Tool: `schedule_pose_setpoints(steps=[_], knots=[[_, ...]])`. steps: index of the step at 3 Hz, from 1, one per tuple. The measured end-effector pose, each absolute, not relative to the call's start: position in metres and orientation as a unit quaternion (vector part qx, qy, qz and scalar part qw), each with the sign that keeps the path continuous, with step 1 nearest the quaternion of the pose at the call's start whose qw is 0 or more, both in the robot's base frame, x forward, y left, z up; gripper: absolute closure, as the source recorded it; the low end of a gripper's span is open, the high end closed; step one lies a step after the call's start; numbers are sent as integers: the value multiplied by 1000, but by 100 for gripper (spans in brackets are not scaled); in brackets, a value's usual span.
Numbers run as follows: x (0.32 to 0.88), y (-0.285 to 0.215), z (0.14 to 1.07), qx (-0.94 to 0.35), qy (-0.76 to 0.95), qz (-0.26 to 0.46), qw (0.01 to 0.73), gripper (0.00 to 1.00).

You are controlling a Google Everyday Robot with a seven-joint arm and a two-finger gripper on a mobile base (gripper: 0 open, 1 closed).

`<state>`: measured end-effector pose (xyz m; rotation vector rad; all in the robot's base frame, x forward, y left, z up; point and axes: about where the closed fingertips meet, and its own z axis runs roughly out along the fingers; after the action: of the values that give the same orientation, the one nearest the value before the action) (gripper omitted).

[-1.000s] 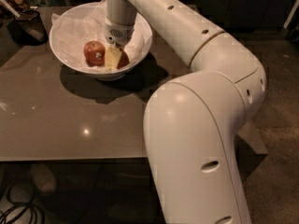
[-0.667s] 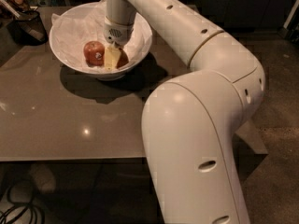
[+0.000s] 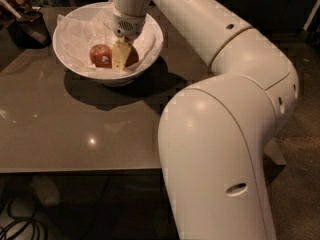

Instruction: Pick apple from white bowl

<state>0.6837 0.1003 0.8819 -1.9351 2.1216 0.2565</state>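
Note:
The white bowl [image 3: 150, 31], lined with crumpled white paper, stands at the table's far left. My gripper [image 3: 121, 58] reaches down into it from above, right of the bowl's middle. The darker red apple [image 3: 133, 57] is held between the gripper's fingers and is mostly hidden by them. An orange-red apple with a small pale sticker [image 3: 99, 55] lies just to the left of the gripper.
A small dark mesh basket [image 3: 29, 25] stands left of the bowl at the table's far edge. The grey table [image 3: 75, 129] ends in a front edge low in the view. My arm's large white links [image 3: 225, 134] fill the right foreground. Cables [image 3: 15, 224] lie on the floor.

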Motion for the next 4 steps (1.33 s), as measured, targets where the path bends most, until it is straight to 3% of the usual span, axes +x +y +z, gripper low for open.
schedule_pose_setpoints(steps=[4], knots=[[674, 106, 936, -691, 701, 76, 159, 100]])
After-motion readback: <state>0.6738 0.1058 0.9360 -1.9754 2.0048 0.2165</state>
